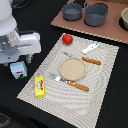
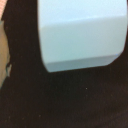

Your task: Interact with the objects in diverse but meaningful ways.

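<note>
- The arm stands at the exterior view's left, and its gripper [image 1: 18, 61] hangs directly over the white carton [image 1: 19, 70], which stands on the dark table [image 1: 107, 100] just off the left edge of the woven mat [image 1: 100, 70].
- So the relation that matters is vertical: the carton lies straight below the tool, not to one side of it. In my judgement the next move is only a short travel down or up, without sideways correction.
- In the wrist view the carton [image 2: 82, 32] fills the upper right part of the picture as a pale blue-white block with slanted faces, very close to the camera, over the dark table [image 2: 65, 100]. Its long axis I cannot tell, because the block looks nearly as wide as tall.
- The fingers are partly visible in both views: the wrist view shows a fingertip at its left edge, and in the exterior view their tips show below the gripper's body. The gripper is partly open, but I cannot tell if it touches the carton at all.
- The other items are well apart from the tool: the yellow box [image 1: 39, 86] lies on the near left corner of the mat, the red pepper [image 1: 67, 38] at the far edge, and the white elongated piece [image 1: 90, 48] further to the right.
- The plate [image 1: 73, 68] sits in the middle of the mat.
</note>
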